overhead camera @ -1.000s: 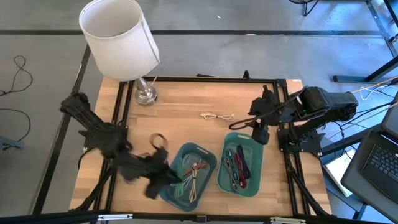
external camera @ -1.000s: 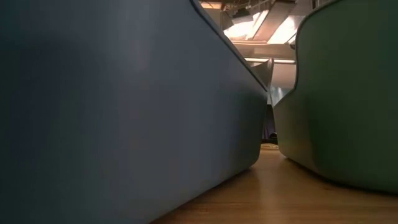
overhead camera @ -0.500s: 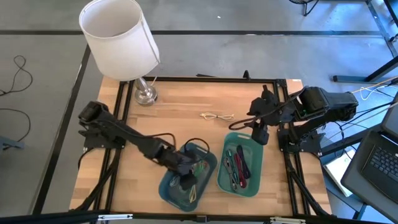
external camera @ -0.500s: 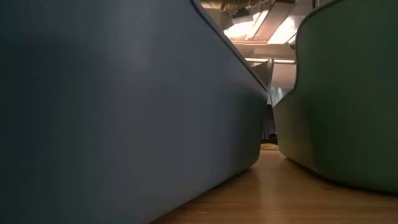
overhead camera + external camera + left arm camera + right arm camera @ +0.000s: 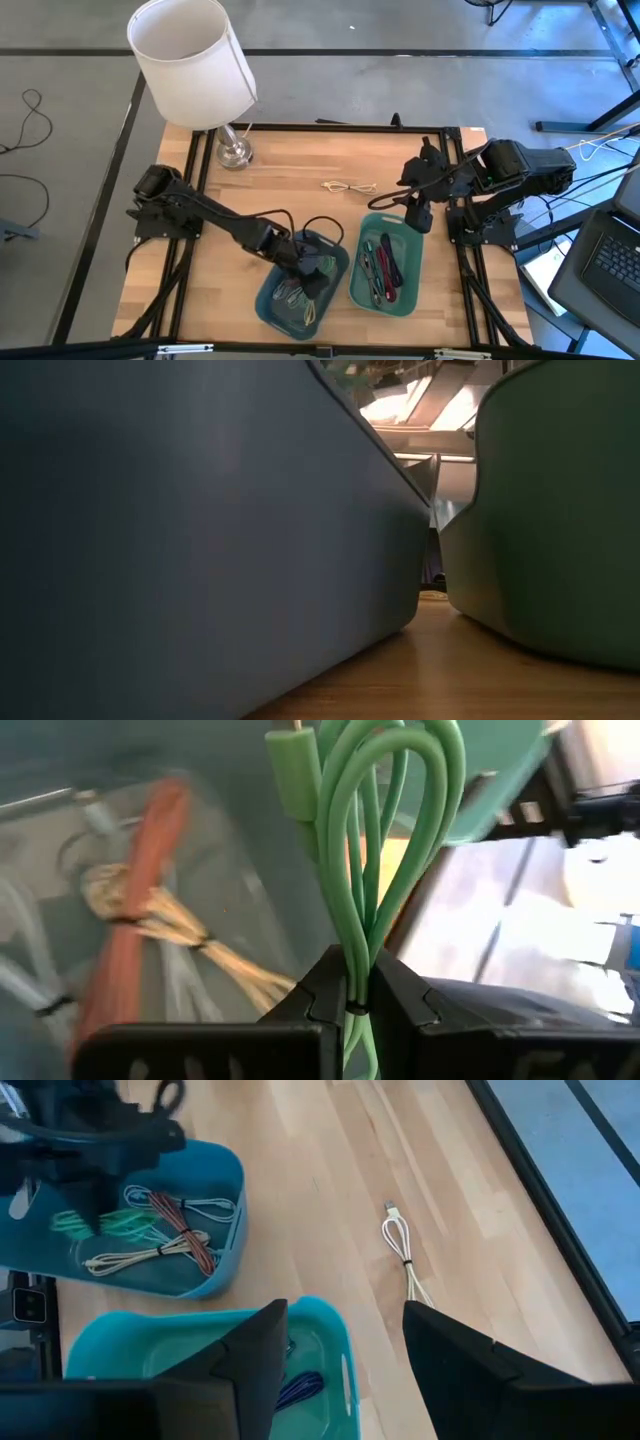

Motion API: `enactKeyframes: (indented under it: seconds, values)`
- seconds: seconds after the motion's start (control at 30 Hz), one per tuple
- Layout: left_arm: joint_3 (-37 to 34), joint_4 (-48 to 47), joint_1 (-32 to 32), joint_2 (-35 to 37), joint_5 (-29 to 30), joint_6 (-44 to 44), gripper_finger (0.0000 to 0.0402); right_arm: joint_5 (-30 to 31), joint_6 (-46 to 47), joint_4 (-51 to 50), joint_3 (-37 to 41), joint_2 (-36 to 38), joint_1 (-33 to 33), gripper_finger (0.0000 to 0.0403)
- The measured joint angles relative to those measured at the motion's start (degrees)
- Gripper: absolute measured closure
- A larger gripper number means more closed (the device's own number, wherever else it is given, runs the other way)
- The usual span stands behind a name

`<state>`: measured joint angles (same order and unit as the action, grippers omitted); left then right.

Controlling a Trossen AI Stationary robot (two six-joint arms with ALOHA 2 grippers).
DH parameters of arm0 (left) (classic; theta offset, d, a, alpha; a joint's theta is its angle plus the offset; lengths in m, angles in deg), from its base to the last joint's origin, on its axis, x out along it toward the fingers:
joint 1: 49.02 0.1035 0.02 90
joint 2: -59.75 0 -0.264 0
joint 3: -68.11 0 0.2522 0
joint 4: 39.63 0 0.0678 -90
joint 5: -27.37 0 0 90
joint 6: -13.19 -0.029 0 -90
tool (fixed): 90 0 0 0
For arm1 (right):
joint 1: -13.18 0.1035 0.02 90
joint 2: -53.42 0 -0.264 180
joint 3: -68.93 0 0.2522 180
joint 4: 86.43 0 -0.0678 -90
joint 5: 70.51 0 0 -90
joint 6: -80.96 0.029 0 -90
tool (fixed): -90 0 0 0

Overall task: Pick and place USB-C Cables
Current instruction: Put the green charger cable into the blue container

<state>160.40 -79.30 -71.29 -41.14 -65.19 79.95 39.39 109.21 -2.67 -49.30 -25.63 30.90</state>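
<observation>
A second ago the left gripper [image 5: 308, 272] was higher above the blue tray [image 5: 335, 250]; now it sits a little more toward the tray's far right part, and a green cable [image 5: 372, 850] is pinched between its two fingers [image 5: 325, 982]. The fingers are closed tightly on the folded loops, which stand up past the fingertips. We judge that the pick is done and that the carry is already under way, probably to a place in the blue tray just below.

The left arm reaches from the table's left edge diagonally across the wooden table [image 5: 290, 190], with the wrist bent down over the blue tray. Below the held cable the left wrist view shows a red-orange cable [image 5: 135, 910] and a beige cable [image 5: 175, 925] lying on the tray floor, so those bundles are already in place.

The right gripper [image 5: 345, 1345] waits above the far edge of the green tray with its fingers spread apart and nothing between them. The right arm has not moved in the last second. One more white cable [image 5: 349, 187] lies alone on the wood, well apart from both trays. A lamp [image 5: 195, 70] stands at the far left corner of the table.
</observation>
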Motion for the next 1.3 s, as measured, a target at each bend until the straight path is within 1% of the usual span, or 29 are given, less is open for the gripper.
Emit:
enactKeyframes:
  seconds: [0.1, 0.17, 0.3, 0.37, 0.43, 0.5, 0.63, 0.7, 0.87, 1.07, 1.3]
  values:
    - [6.1, -3.8, -0.5, -1.5, 0.0, -0.2, 0.0383, 0.0, 0.0, 0.0, 0.0, 0.0, 0.0, 0.0201]
    - [12.2, -8.4, -0.7, -3.4, 0.6, -0.5, 0.0383, 0.0, 0.0, 0.0, 0.0, 0.0, 0.0, 0.0201]
    - [25.2, -24.3, -1.1, -9.4, 1.1, -0.9, 0.0383, 0.0, -0.4, 0.0, 0.0, 0.0, 0.0, 0.0201]
    - [30.6, -31.8, -1.2, -12.2, 1.0, -1.0, 0.0383, 0.0, -1.0, -0.1, 0.0, 0.0, 0.0, 0.0201]
    - [34.2, -35.5, -1.3, -14.3, 1.0, -1.0, 0.0383, 0.0, -1.7, -0.1, 0.0, 0.0, 0.0, 0.0201]
    - [35.3, -36.4, -0.9, -15.4, 0.9, -1.0, 0.0383, 0.0, -1.9, -0.1, 0.0, 0.0, 0.0, 0.0201]
    - [35.3, -36.2, 0.4, -16.4, 1.3, 0.1, 0.0383, 0.0, -1.9, -0.1, 0.0, 0.0, 0.0, 0.0201]
    - [35.3, -39.1, 0.8, -16.7, 1.5, 1.6, 0.0383, 0.0, -1.9, -0.1, 0.0, 0.0, 0.0, 0.0201]
    - [35.3, -41.7, 2.0, -19.3, -0.7, 3.5, 0.0383, -0.5, -2.9, -0.3, 0.0, 0.0, 0.0, 0.0201]
    - [35.3, -36.5, 1.2, -22.3, -3.0, 7.1, 0.0383, -2.0, -4.4, -0.8, 0.0, 0.0, 0.0, 0.0201]
    - [35.3, -35.7, 1.0, -24.1, -1.9, 11.3, 0.0383, -2.2, -4.7, -2.2, 0.0, 0.0, 0.0, 0.0201]
